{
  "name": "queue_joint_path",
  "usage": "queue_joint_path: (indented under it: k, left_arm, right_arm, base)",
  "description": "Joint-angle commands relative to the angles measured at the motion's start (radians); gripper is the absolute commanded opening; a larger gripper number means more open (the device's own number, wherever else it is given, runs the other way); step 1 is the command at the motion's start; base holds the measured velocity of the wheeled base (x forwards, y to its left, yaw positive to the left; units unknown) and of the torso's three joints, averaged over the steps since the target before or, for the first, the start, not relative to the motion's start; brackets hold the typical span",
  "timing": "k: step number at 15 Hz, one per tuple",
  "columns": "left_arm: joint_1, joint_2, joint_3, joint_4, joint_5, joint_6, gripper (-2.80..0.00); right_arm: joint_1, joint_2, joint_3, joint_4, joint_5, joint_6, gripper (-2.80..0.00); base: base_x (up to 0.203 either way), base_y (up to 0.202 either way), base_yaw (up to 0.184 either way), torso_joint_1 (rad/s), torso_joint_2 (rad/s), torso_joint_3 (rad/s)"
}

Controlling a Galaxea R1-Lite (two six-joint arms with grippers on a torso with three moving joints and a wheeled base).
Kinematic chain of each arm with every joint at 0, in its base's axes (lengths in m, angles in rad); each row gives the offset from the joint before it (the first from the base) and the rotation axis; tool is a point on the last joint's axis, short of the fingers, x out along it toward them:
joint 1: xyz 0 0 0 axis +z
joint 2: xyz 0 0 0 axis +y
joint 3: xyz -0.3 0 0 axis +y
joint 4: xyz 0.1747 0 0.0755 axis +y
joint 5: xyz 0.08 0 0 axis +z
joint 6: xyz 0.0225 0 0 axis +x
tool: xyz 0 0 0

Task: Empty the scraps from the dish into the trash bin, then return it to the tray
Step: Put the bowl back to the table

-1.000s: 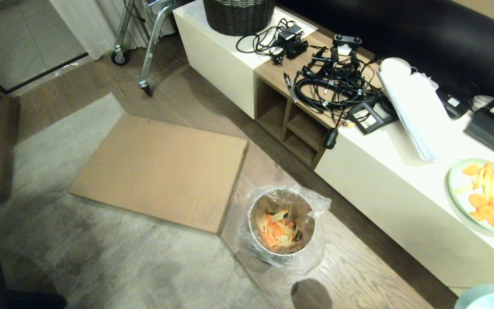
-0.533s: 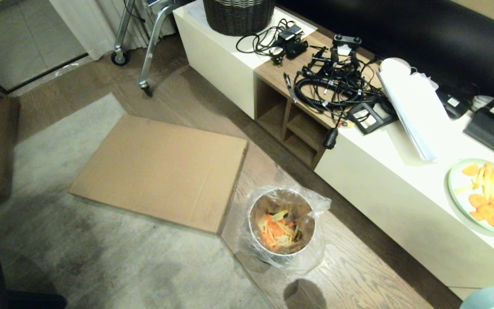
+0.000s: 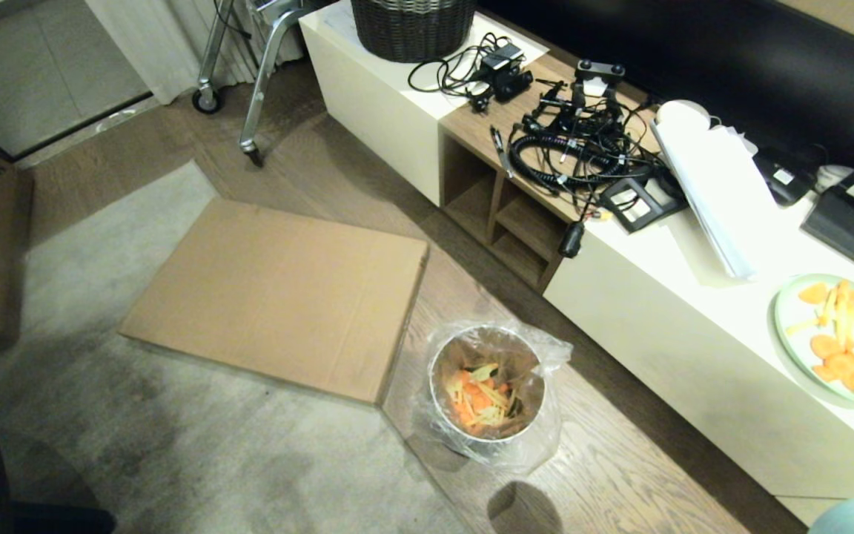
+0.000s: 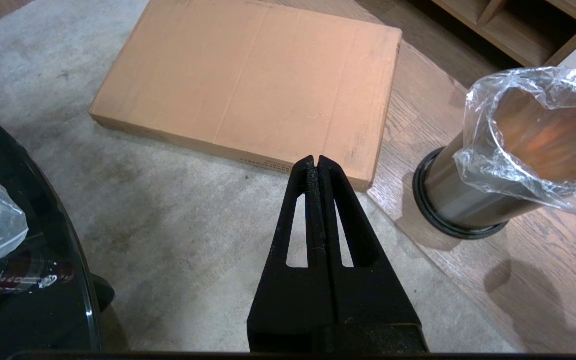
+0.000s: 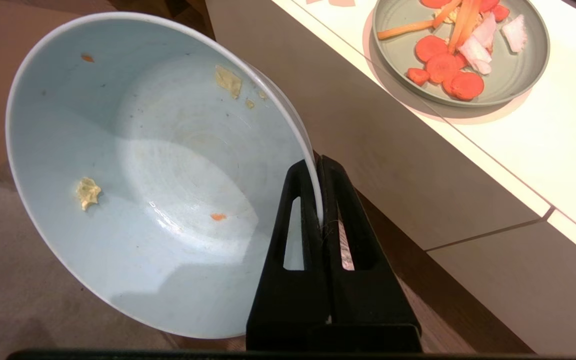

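Home living room, carpet (image 3: 175, 445), low media cabinet (image 3: 694, 356), cables (image 3: 568, 141)

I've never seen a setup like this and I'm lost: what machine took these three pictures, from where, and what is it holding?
It is a wheeled robot with two arms, each ending in a pincer. One picture comes from a camera on its head, looking down at the floor and a low white cabinet. The other two come from cameras on its wrists, behind the black fingers. The left pincer is shut and empty, above the carpet near a flat cardboard box. The right pincer is clamped on the rim of a pale blue bowl, almost empty apart from a few crumbs. On the floor stands a steel trash bin holding carrot and peel scraps. On the cabinet sits a green plate of carrot slices.
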Motion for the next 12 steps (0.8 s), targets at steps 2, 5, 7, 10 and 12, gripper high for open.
queue_joint_path:
  k: [2,5,7,10,12]
  left_arm:
    - [0.000,0.000,0.000,-0.001,0.000,-0.001,-2.80]
    - [0.000,0.000,0.000,-0.001,0.000,-0.001,-2.80]
    - [0.000,0.000,0.000,-0.001,0.000,-0.001,-2.80]
    - [0.000,0.000,0.000,-0.001,0.000,-0.001,-2.80]
    - [0.000,0.000,0.000,-0.001,0.000,-0.001,-2.80]
  right_arm:
    - [0.000,0.000,0.000,0.000,0.000,-0.001,-2.80]
    - [0.000,0.000,0.000,0.000,0.000,-0.001,-2.80]
    - [0.000,0.000,0.000,0.000,0.000,-0.001,-2.80]
    - [0.005,0.000,0.000,0.000,0.000,-0.001,-2.80]
    - [0.005,0.000,0.000,0.000,0.000,-0.001,-2.80]
  base:
    - [0.000,0.000,0.000,0.000,0.00,0.000]
    - [0.000,0.000,0.000,0.000,0.00,0.000]
    - [0.000,0.000,0.000,0.000,0.00,0.000]
    - [0.000,0.000,0.000,0.000,0.00,0.000]
    - [0.000,0.000,0.000,0.000,0.00,0.000]
